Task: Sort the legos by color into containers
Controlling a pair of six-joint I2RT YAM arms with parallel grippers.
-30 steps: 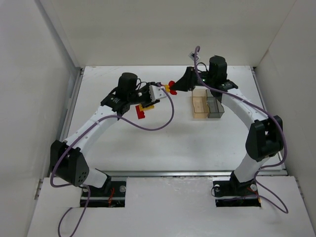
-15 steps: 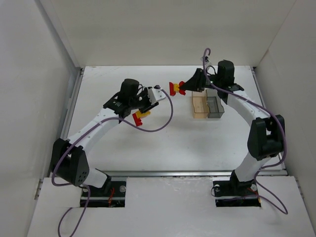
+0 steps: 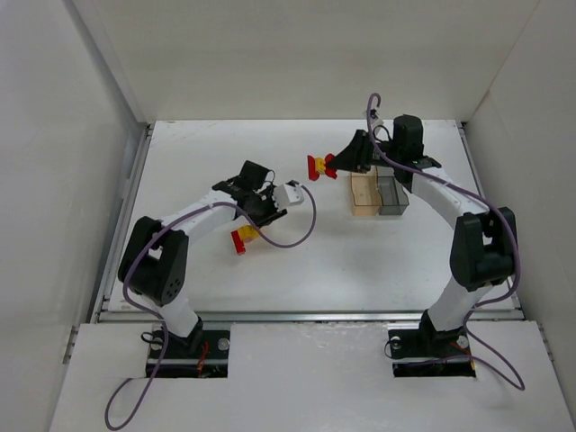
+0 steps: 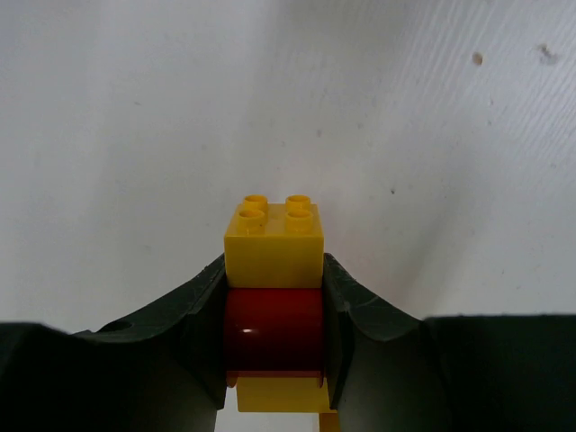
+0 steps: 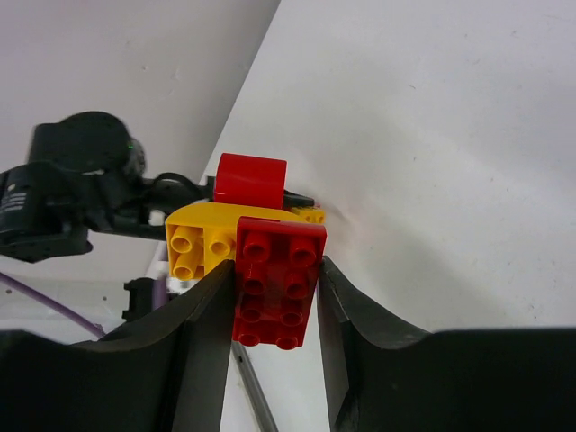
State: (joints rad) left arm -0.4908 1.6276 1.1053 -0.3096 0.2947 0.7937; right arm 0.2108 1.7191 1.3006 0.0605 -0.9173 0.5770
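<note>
Both grippers hold joined legos above the table. My left gripper (image 3: 248,230) is shut on a small stack (image 3: 240,238). In the left wrist view a red brick (image 4: 273,328) sits clamped between the fingers (image 4: 202,315), with a yellow brick (image 4: 274,236) on its far end and another yellow piece (image 4: 274,396) behind. My right gripper (image 3: 337,164) is shut on a red and yellow cluster (image 3: 319,165). Its fingers (image 5: 209,315) pinch a studded red brick (image 5: 277,279), which is joined to a yellow brick (image 5: 200,243) and a second red brick (image 5: 250,180). The containers, amber (image 3: 364,192) and grey (image 3: 392,196), stand just right of that gripper.
White walls enclose the table on the left, back and right. A purple cable (image 3: 301,225) loops from the left wrist over the table's middle. The left arm (image 5: 72,193) shows in the background of the right wrist view.
My left gripper has drawn back toward the near left with its red and yellow stack. The right gripper has shifted slightly right, still holding its cluster.
</note>
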